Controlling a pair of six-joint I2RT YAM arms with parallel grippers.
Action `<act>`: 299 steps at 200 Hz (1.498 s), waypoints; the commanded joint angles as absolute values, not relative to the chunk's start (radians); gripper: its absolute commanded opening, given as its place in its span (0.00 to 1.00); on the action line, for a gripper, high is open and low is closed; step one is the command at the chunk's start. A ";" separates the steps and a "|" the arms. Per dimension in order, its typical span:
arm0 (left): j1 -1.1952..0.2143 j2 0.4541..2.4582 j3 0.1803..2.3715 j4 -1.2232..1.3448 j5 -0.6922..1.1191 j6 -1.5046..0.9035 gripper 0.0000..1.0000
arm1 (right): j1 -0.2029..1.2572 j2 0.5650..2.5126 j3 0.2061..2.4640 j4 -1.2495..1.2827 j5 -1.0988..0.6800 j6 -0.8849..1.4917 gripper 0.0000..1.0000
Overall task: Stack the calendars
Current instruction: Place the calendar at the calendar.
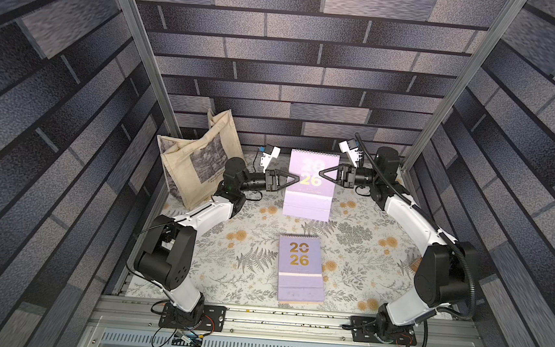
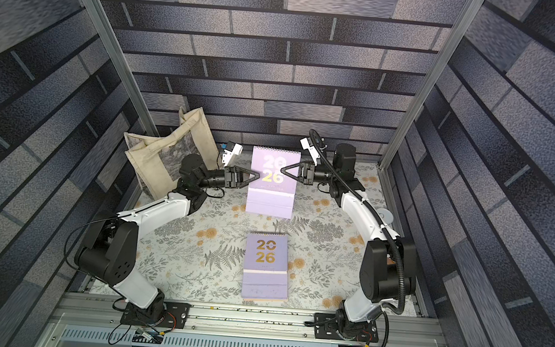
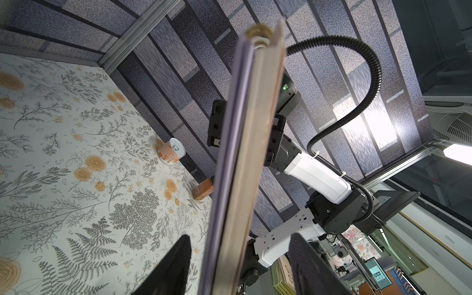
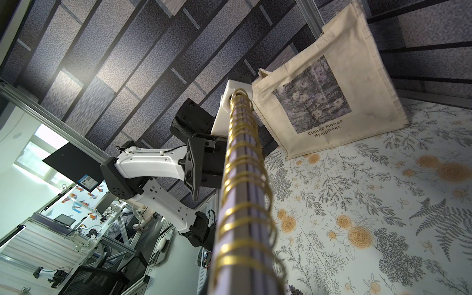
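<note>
Floral worktop [image 1: 364,255], brick-print walls around. We note the raised calendar [image 1: 308,200] held clear of it at back centre: the right gripper [image 1: 320,173] is clamped tight near its spiral edge, while the left gripper [image 1: 297,178] stands open, fingers either side and not gripping, which we read as a handover. The second calendar [image 1: 298,274] lies flat near the front, likely the stacking spot.

Raised calendar [image 1: 308,200] beside the tote bag [image 1: 189,160] has a matt lilac card cover, shiny gold foil digits and a gold metal wire spiral [image 4: 242,176], the tote is rough beige woven canvas, the flat calendar [image 1: 299,271] well apart from the tote is the same matt card, and the table cover [image 1: 357,255] is matt and floral-printed.
</note>
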State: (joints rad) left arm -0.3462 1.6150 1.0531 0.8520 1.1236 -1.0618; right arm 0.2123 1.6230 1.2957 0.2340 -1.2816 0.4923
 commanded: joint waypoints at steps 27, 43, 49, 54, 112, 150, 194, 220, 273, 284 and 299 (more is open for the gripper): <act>-0.339 1.572 1.118 0.775 1.153 -0.982 0.62 | 0.222 1.630 1.328 0.240 -1.331 0.480 0.00; -0.336 1.583 1.128 0.776 1.160 -0.983 0.59 | 0.224 1.630 1.330 0.233 -1.340 0.480 0.00; -0.335 1.587 1.132 0.778 1.161 -0.984 0.59 | 0.224 1.630 1.331 0.229 -1.347 0.479 0.00; -0.335 1.589 1.133 0.777 1.161 -0.983 0.58 | 0.226 1.631 1.334 0.226 -1.352 0.479 0.00; -0.327 1.600 1.146 0.781 1.174 -0.987 0.20 | 0.233 1.639 1.342 0.202 -1.391 0.477 0.00; -0.332 1.600 1.140 0.788 1.175 -0.992 0.00 | 0.238 1.646 1.351 0.190 -1.398 0.476 0.00; -0.307 1.584 1.098 0.839 1.180 -1.047 0.00 | 0.238 1.636 1.354 0.163 -1.366 0.459 0.63; -0.258 1.560 1.061 0.881 1.186 -1.118 0.00 | 0.222 1.620 1.355 0.048 -1.332 0.369 0.68; -0.235 1.476 0.977 0.753 1.197 -1.166 0.00 | 0.178 1.531 1.219 0.050 -1.234 0.367 0.69; -0.238 1.443 0.942 0.732 1.189 -1.169 0.00 | 0.175 1.510 1.196 0.038 -1.200 0.364 0.69; -0.256 1.396 0.893 0.667 1.171 -1.148 0.00 | 0.173 1.486 1.167 0.032 -1.171 0.369 0.69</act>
